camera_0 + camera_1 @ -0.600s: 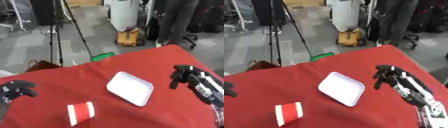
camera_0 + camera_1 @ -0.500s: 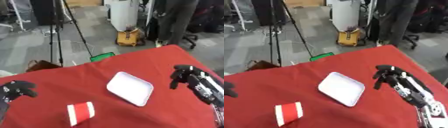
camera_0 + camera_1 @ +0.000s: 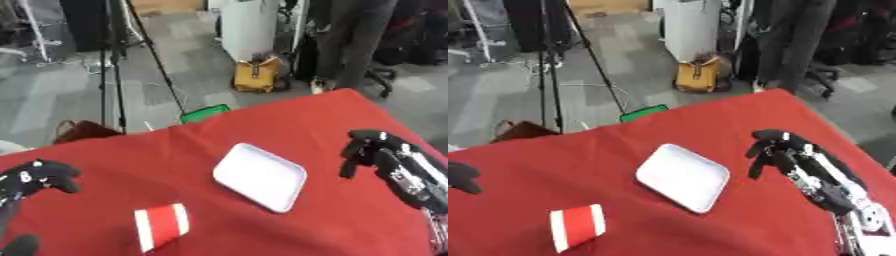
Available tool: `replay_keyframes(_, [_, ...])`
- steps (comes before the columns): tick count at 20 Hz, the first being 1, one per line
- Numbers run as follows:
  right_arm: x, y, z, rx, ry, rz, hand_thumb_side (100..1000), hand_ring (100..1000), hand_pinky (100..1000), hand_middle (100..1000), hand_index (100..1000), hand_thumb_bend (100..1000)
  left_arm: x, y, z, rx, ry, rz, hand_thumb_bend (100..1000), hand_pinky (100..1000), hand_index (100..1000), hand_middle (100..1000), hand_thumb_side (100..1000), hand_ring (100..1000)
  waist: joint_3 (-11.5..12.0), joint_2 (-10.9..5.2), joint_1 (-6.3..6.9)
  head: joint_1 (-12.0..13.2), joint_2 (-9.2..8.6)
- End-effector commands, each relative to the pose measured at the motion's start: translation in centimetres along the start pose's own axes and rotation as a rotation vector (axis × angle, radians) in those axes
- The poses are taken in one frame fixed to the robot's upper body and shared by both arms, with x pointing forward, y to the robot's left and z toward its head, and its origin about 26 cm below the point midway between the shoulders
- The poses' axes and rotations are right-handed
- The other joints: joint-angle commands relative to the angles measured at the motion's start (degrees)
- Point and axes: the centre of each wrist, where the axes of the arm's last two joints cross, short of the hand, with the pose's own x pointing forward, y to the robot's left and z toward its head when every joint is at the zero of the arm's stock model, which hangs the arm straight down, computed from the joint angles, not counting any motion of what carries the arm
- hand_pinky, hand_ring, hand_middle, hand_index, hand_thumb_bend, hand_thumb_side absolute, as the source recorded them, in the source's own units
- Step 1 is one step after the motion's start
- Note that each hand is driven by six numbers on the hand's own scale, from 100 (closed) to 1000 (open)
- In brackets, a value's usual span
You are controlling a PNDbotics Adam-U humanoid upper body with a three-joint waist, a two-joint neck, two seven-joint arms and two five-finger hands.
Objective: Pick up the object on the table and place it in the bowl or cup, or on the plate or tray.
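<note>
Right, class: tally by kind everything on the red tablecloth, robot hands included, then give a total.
White rectangular tray: 1
Red-and-white striped cup lying on its side: 1
Black robot hands, left robot hand and right robot hand: 2
Total: 4

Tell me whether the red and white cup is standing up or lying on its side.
On its side. The red and white cup lies flat on the red tablecloth, its length along the cloth, near the white tray; neither hand touches it.

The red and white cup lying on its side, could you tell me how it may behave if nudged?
The cup lies on its side on the red tablecloth, so it would probably roll. It looks thin-walled, so likely light and easily crushed.
</note>
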Motion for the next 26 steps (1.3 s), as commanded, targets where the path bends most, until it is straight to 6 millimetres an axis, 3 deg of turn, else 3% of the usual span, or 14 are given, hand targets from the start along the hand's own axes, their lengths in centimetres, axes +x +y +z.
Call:
replay_keyframes(1, [0.8, -0.5, -0.4, 0.044, -0.029, 0.052, 591, 504, 531, 635, 868, 100, 0.8, 1.9, -0.8, -0.155, 0.033, -0.203, 749, 635, 818, 697, 743, 633, -0.23, -0.91, -0.07, 0.19, 0.52])
replay_keyframes(9, [0.7, -0.3, -0.4, 0.051, -0.029, 0.047, 590, 504, 531, 635, 868, 100, 2.1, 3.4, -3.6, -0.426, 0.097, -0.547, 908, 620, 782, 671, 694, 646, -1.11, -1.24, 0.02, -0.29, 1.80])
replay_keyframes(14, [0.6, -0.3, -0.4, 0.053, -0.027, 0.044, 589, 504, 531, 635, 868, 100, 0.9, 3.5, -4.7, -0.551, 0.135, -0.634, 964, 619, 780, 668, 694, 651, -1.39, -1.40, 0.05, -0.36, 1.87])
replay_keyframes(15, [0.6, -0.3, -0.4, 0.054, -0.028, 0.043, 589, 504, 531, 635, 868, 100, 0.5, 3.5, -5.0, -0.576, 0.150, -0.666, 1000, 619, 784, 678, 684, 665, -1.47, -1.45, 0.02, -0.35, 1.87])
replay_keyframes(19, [0.6, -0.2, -0.4, 0.056, -0.028, 0.040, 590, 503, 531, 635, 868, 100, -1.8, 2.6, -6.1, -0.641, 0.190, -0.752, 1000, 618, 788, 682, 685, 671, -1.63, -1.50, -0.08, -0.35, 1.84])
replay_keyframes(26, [0.4, -0.1, -0.4, 0.061, -0.030, 0.035, 590, 503, 530, 635, 868, 100, -6.2, -0.8, -7.4, -0.706, 0.219, -0.729, 1000, 609, 788, 669, 701, 656, -2.00, -1.47, -0.34, -0.33, 1.97])
